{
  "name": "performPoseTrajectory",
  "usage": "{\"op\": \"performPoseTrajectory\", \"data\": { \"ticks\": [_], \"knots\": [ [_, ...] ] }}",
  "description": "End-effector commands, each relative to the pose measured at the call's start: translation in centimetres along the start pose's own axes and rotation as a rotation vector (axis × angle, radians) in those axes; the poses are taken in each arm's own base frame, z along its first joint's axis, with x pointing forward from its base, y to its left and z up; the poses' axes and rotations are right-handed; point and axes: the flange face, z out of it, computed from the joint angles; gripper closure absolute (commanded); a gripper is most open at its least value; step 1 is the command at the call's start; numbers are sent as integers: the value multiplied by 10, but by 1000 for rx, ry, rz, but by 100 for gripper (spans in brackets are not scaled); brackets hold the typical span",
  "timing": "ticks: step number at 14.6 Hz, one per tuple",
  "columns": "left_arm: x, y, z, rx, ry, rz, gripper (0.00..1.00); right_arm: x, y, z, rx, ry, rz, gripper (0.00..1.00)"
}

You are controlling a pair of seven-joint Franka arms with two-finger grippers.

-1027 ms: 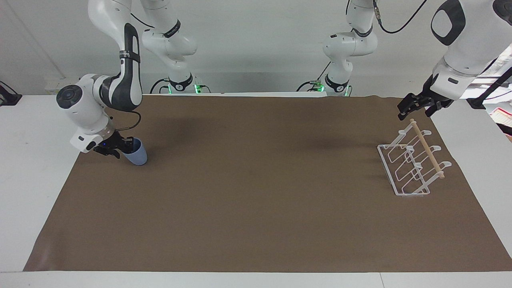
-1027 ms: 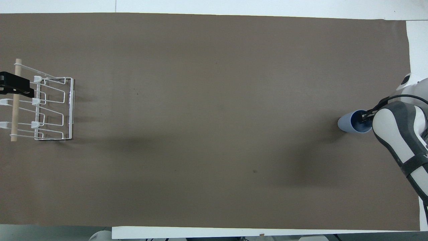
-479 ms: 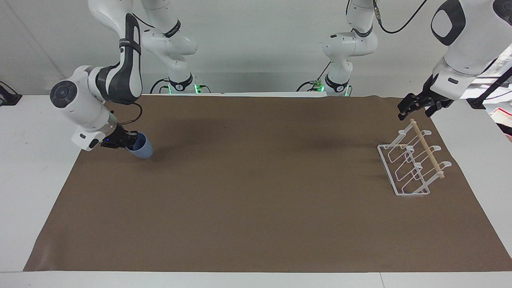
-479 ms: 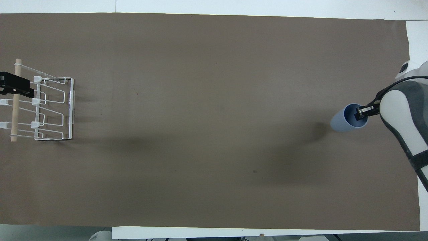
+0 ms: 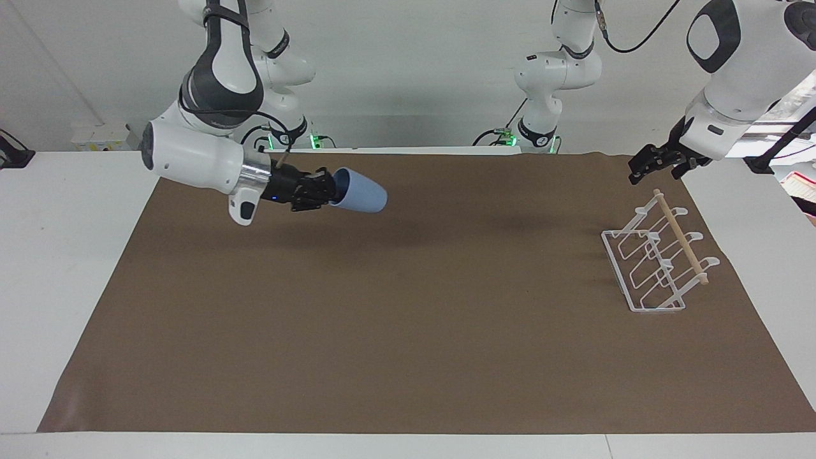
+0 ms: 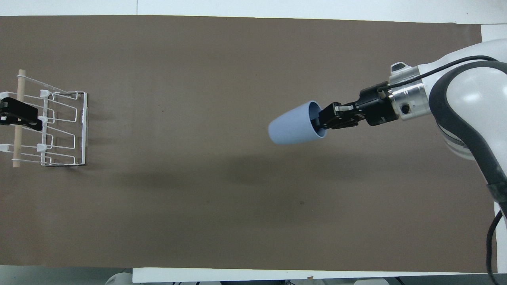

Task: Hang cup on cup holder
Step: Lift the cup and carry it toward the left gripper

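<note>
One second ago our right gripper (image 5: 322, 189) had the small light-blue plastic cup (image 5: 360, 190) low near the mat's edge. Now we clamp its rim high over the brown mat (image 5: 408, 319), sideways, heading for the white wire cup holder (image 5: 656, 261). Our left gripper (image 5: 656, 167) waits above it; its fingers are wide open.

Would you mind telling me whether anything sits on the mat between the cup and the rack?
Nothing visible does: the mat between the cup and the rack is bare. The left pincer hovers over the rack's dowel.
</note>
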Motion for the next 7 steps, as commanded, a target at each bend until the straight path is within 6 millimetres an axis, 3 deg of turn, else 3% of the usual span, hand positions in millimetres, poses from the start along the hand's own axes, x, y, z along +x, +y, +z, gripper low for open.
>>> {"op": "performPoseTrajectory", "data": {
  "ticks": [1, 3, 5, 7],
  "knots": [
    [-17, 24, -3, 20, -13, 40, 0, -1, -24, 24, 156, 9, 157, 100],
    [-19, 38, -5, -31, -7, -89, 0, -6, -43, 45, 217, -4, 242, 100],
    [-18, 61, -15, -185, -26, -315, 0, -12, -49, 65, 250, -24, 276, 100],
    [-22, 96, -26, -225, -32, -446, 0, -13, -56, 74, 249, -8, 292, 100]
  ]
}}
